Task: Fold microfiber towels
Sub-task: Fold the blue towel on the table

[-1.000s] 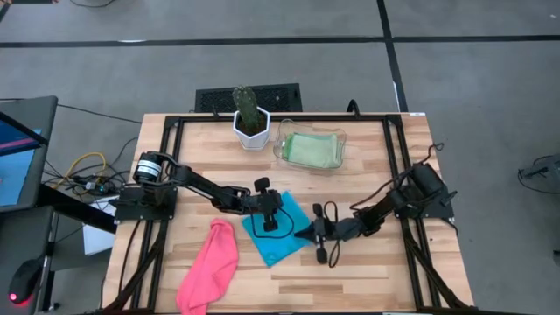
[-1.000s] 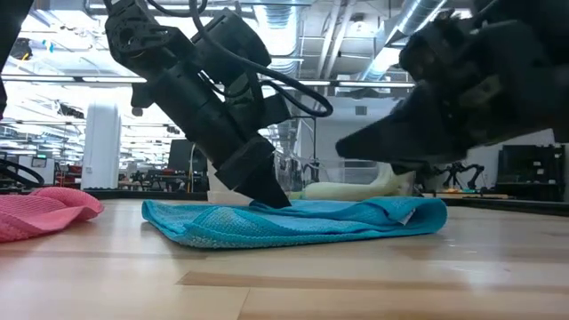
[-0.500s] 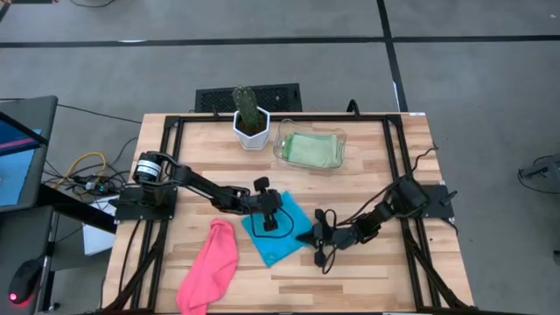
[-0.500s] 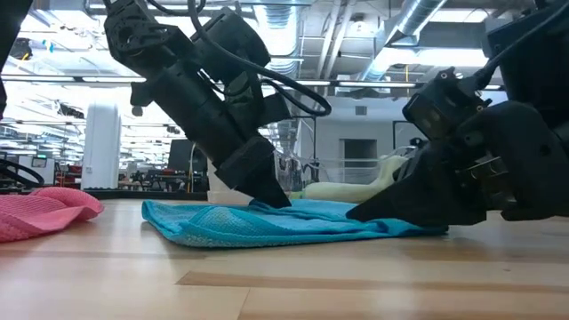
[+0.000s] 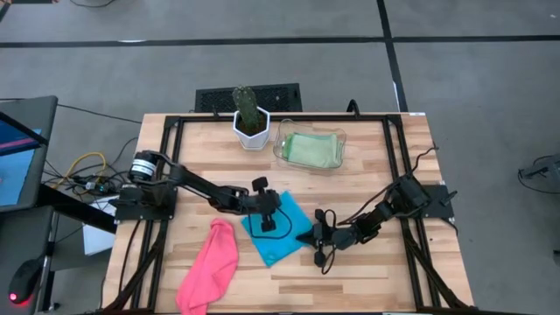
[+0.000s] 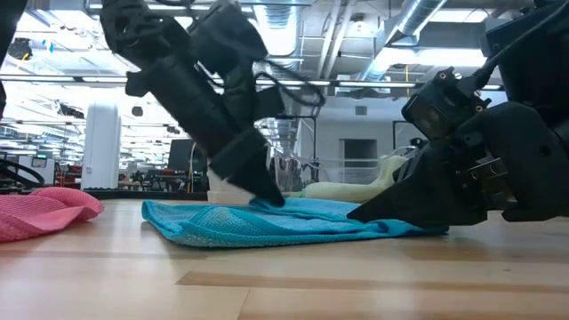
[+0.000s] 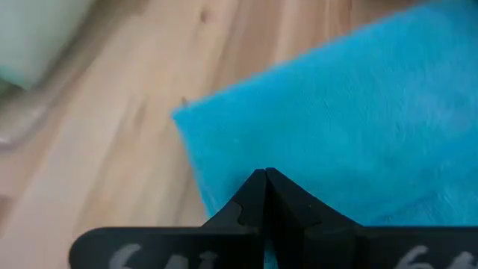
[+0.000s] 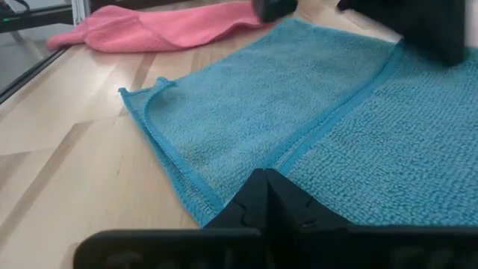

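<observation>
**Turquoise cloth mid-fold, both grippers close to it**

Pink first, going L to R in the high view: the hot pink microfiber towel [image 5: 210, 265] lies crumpled near the table's 7 o'clock corner, untouched, likely waiting its turn. Next, the left gripper [image 5: 265, 213] has its fingers pressed together, tip moving just over the turquoise blue microfiber towel [image 5: 278, 229] a bit below table centre. Judging by the low view it is on the move, rising slightly over the cloth. A folded-over flap w/ its hemmed edge shows in the right wrist view, so one fold looks made.

Right gripper [image 5: 317, 236] sits low at the towel's 3 o'clock edge, fingers nearly together at the hem; can't tell if any fabric is pinched btwn them.

Up at 12 o'clock: white pot w/ green cactus [image 5: 248, 117], and just beside it the clear plastic tray [image 5: 282, 140] holding the light green microfiber cloths [image 5: 313, 150], seemingly stowed as done.
</observation>
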Controlling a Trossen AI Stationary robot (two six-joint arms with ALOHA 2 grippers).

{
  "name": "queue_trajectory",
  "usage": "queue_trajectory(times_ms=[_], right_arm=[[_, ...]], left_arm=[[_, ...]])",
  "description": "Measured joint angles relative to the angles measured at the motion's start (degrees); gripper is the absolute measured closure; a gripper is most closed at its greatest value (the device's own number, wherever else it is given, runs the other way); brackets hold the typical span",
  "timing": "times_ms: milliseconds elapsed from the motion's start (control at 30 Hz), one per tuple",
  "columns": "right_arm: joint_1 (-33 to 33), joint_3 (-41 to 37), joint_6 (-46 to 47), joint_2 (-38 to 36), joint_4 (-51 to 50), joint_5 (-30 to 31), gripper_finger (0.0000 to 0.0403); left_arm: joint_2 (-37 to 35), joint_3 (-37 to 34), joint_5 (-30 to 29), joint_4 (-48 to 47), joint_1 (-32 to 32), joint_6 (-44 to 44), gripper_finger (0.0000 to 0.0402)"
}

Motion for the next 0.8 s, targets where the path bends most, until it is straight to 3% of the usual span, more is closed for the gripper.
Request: queue_trajectory(times_ms=[233, 367, 667, 800], right_arm=[[0.0, -0.02, -0.04, 0.0, -0.2, 0.02, 0.0388], [-0.49, -0.02, -0.09, 0.0, -0.2, 0.01, 0.0384], [-0.72, 0.0, -0.17, 0.02, -0.27, 0.02, 0.0386], [-0.74, 0.0, -0.22, 0.04, -0.39, 0.0, 0.0385]], left_arm=[[0.77, 0.22, -4.11, -5.59, -2.69, -3.04, 0.0402], [0.41, 0.65, -6.84, -6.53, -3.71, -0.22, 0.0402], [-6.21, 1.39, -6.84, -10.07, -4.02, 1.12, 0.0401], [-6.37, -1.64, -5.87, -9.42, -4.78, -0.44, 0.0401]])
